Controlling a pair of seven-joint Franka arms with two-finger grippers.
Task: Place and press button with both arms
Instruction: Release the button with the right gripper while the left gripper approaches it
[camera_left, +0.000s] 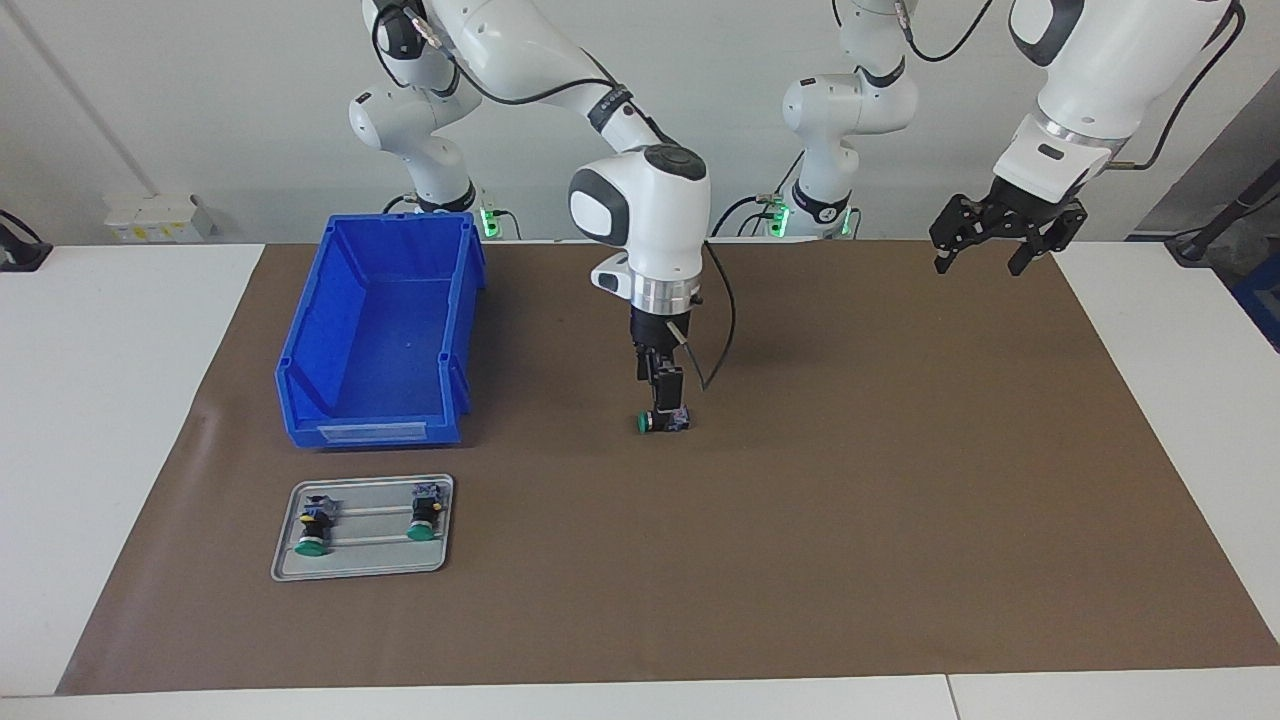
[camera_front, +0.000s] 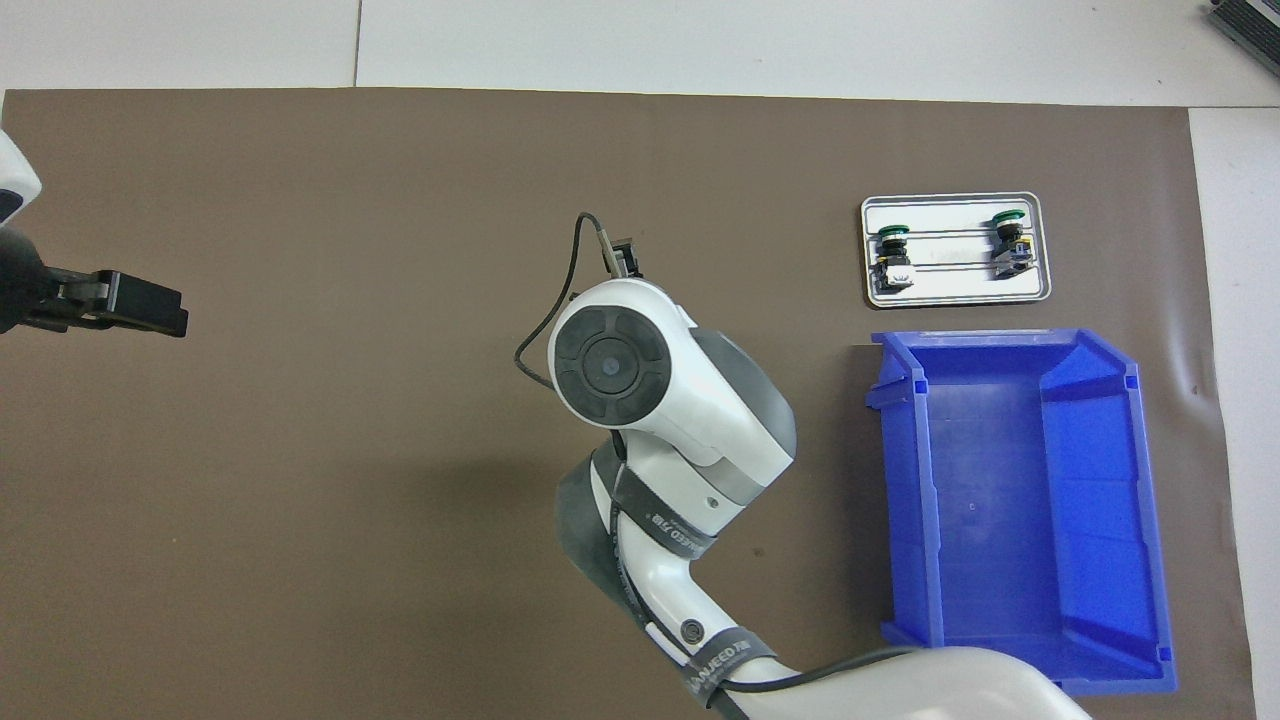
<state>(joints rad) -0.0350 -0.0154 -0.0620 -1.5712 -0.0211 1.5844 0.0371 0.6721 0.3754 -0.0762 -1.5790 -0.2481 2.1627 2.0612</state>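
The button (camera_left: 660, 421) lies on its side on the brown mat (camera_left: 850, 480) at the table's middle, green cap toward the right arm's end. My right gripper (camera_left: 668, 408) points straight down and is open above the button. In the overhead view the right arm's wrist (camera_front: 610, 365) hides both the gripper and the button. My left gripper (camera_left: 980, 262) hangs open and empty, raised over the mat's corner at the left arm's end. It also shows in the overhead view (camera_front: 125, 302). The left arm waits.
A blue bin (camera_left: 300, 385) stands empty toward the right arm's end and also shows in the overhead view (camera_front: 905, 500). Farther from the robots than the bin, a small metal tray (camera_left: 362, 565) (camera_front: 955, 292) holds two look-alike buttons (camera_left: 312, 530) (camera_left: 425, 515).
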